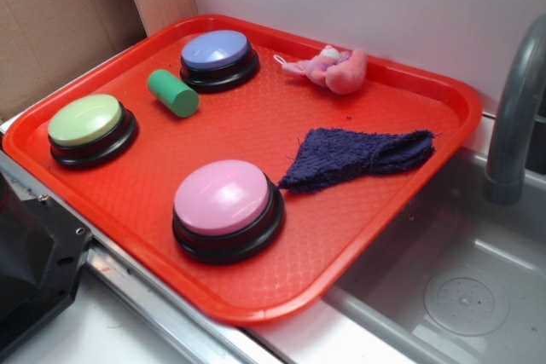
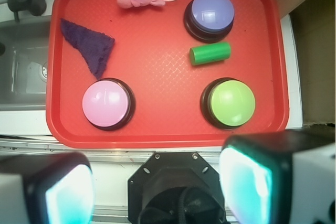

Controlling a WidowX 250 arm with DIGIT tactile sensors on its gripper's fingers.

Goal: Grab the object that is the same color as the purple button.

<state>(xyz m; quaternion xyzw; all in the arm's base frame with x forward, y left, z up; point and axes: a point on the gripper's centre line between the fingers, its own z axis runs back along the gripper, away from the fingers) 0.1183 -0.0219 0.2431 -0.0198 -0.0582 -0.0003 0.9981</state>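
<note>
The purple rag (image 2: pixel 88 50) lies flat near the red tray's (image 2: pixel 157 129) edge beside the sink (image 1: pixel 461 296), just beside the pink button (image 2: pixel 106 103). The purple button (image 2: pixel 211 11) sits well apart. The claw (image 2: pixel 157 184) hangs above, spread wide, grasping nothing.
</note>
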